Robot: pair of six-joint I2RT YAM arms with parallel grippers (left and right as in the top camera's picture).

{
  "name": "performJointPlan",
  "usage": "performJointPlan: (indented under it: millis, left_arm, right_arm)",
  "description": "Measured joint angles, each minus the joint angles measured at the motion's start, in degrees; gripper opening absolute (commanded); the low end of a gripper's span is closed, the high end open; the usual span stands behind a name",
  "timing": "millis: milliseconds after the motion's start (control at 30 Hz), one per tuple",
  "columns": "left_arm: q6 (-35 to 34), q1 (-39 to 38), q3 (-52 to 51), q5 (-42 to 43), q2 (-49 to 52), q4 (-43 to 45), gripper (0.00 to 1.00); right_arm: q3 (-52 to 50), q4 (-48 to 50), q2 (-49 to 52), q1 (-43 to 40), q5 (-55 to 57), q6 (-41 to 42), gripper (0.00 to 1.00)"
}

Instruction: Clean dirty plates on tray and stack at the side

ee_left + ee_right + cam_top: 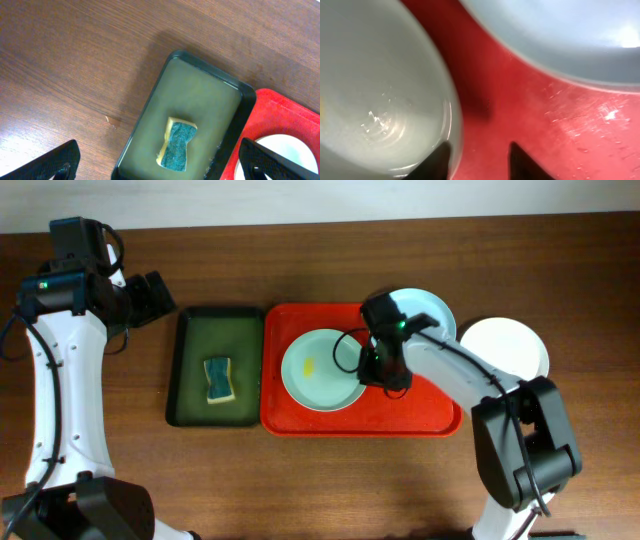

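The red tray (300, 420) lies in the middle of the wooden table (300, 480), with a narrower dark green tray (190, 340) just beside it on its left. A pale blue-green plate (320, 370) with a small yellow smear (310, 364) near its middle sits flat in the left half of the red tray. A second pale blue-green plate (428, 310) lies at the tray's far right corner and seems to ride over the rim there. A white plate (505, 348) rests on the table just to the right of the tray, apart from the other two. A yellow-and-blue sponge (220, 380) lies in the green tray. The right gripper (380, 370) is low over the red tray at the right edge of the smeared plate. In the right wrist view its fingers (437, 162) stand apart, one over the inside of the plate's rim and the other over bare red plastic, with nothing pinched between them. The view is too close and blurred to tell whether either finger touches the plate. The left gripper (152, 295) hangs above the table beyond the far left corner of the green tray, its fingers (55, 162) spread wide and holding nothing.
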Motion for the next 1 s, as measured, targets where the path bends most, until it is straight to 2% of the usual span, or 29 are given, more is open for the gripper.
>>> performJointPlan:
  millis: [33,100,233,367,433,467,500,533,567,667,867,1000]
  left_arm:
    - [0.0,0.0,0.0,0.02,0.0,-0.02,1.0]
    - [0.0,0.0,0.0,0.0,0.0,0.13,1.0]
    - [0.0,0.0,0.0,0.0,0.0,0.09,1.0]
    - [0.0,0.0,0.0,0.0,0.0,0.07,0.99]
    - [0.0,0.0,0.0,0.0,0.0,0.09,0.99]
    - [0.0,0.0,0.0,0.0,0.0,0.07,0.99]
    - [0.0,0.0,0.0,0.0,0.0,0.07,0.99]
    - [0.0,0.0,0.0,0.0,0.0,0.09,0.99]
    - [0.0,0.0,0.0,0.0,0.0,0.09,0.99]
    - [0.0,0.0,0.0,0.0,0.0,0.09,0.99]
    - [0.0,0.0,0.0,0.0,0.0,0.07,0.99]
    - [0.0,0.0,0.0,0.0,0.0,0.07,0.99]
  right_arm:
    - [3.5,-4.79,-0.04,-1.73,0.0,-1.36,0.89]
    - [9.73,-11.89,-0.52,-4.02,0.07,-3.45,1.0]
    - [12.24,-16.79,-2.73,-4.87,0.04,-11.58,0.99]
    - [5.81,-11.52,-2.71,-4.46,0.07,-14.14,1.0]
    - [4.85,-6.99,-2.64,-4.35,0.09,-14.49,0.93]
    - [4.87,-4.13,-2.64,-4.35,0.04,-14.62,0.81]
    - [4.87,-2.16,-2.64,-4.35,0.02,-14.67,0.51]
    - [4.87,-1.2,-2.64,-4.35,0.09,-14.45,0.13]
    - [4.81,1.36,-2.64,-4.35,0.11,-15.04,0.04]
    - [4.83,5.46,-2.64,-4.35,0.24,-16.98,0.04]
    - [4.83,2.67,-2.64,-4.35,0.24,-19.63,0.05]
    - [4.83,0.55,-2.64,-4.35,0.22,-20.35,0.32]
